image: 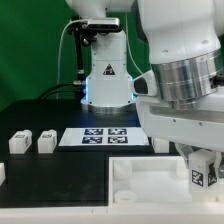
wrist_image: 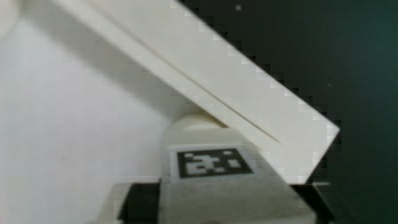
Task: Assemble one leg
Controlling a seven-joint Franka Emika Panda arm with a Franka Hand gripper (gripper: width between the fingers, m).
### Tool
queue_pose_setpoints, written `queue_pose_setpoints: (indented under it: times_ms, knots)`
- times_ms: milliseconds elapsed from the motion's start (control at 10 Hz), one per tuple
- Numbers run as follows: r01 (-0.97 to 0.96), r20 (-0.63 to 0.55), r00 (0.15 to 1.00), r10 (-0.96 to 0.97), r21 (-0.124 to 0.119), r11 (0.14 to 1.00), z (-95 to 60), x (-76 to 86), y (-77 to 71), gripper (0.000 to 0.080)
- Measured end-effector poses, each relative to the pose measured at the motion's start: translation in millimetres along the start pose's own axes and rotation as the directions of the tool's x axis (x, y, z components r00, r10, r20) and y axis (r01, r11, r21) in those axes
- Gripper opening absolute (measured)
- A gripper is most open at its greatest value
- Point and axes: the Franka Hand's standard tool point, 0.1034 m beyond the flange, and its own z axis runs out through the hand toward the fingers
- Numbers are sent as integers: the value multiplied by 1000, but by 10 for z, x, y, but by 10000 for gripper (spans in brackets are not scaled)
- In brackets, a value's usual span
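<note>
My gripper [image: 203,170] is clamped on the leg [image: 202,172] over the white tray piece [image: 150,178]; the exterior view also shows three spare legs [image: 19,143] on the table [image: 60,180]; the wrist view only shows the leg's tag [wrist_image: 215,162] against the tray's rim [wrist_image: 214,80].

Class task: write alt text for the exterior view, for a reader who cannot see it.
A large robot arm's gripper holds a small white tagged leg over a wide white tray piece. Three more legs and a marker board lie on the dark table.
</note>
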Motion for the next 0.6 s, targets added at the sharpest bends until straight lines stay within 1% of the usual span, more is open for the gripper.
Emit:
queue_pose_setpoints:
  times_ms: [100, 200, 300, 400, 500, 600]
  knots:
    - [-192, 19, 981, 192, 31, 981, 9, -8, -8, 294]
    - [-377, 38, 926, 375, 66, 924, 15, -14, -17, 294]
    - [-446, 50, 895, 443, 73, 892, 17, -25, -24, 294]
    - [-584, 67, 812, 580, 71, 809, 14, -15, -30, 294]
    - [-610, 69, 793, 606, 69, 790, 15, -15, -27, 294]
    - [-690, 75, 724, 686, 65, 721, 17, -8, -24, 294]
